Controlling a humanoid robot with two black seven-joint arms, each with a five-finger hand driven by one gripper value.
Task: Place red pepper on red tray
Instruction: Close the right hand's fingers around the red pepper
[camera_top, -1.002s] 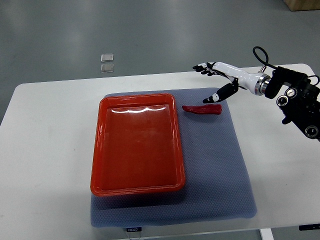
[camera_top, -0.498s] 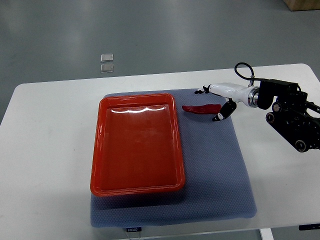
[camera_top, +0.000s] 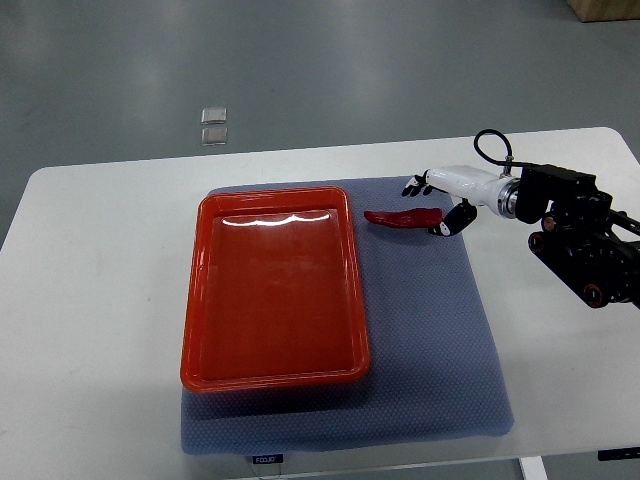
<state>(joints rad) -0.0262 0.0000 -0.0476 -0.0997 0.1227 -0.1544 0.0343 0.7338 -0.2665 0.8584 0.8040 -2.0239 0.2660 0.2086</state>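
The right hand (camera_top: 440, 205) reaches in from the right side and sits right at the stem end of the red pepper (camera_top: 404, 217). Its fingers (camera_top: 412, 186) are on the far side of the pepper and its thumb (camera_top: 448, 224) is on the near side, so the pepper's end lies between them. The hand looks loose and not yet squeezed, and I cannot tell if it touches the pepper at all. The pepper lies flat on the grey mat (camera_top: 430, 330), pointing away from the hand toward the red tray (camera_top: 274, 290), which is just past the pepper's tip. The pepper is not on the tray yet. Here is what could go wrong. The hand only reaches the wider end, so if it squeezes there the long pepper may tip down, swing, or slip out when lifted. The pepper is smooth and round, so a push from one finger could roll it away. If the hand carries it too low, the tip may bump the tray's raised edge and fall on the mat.
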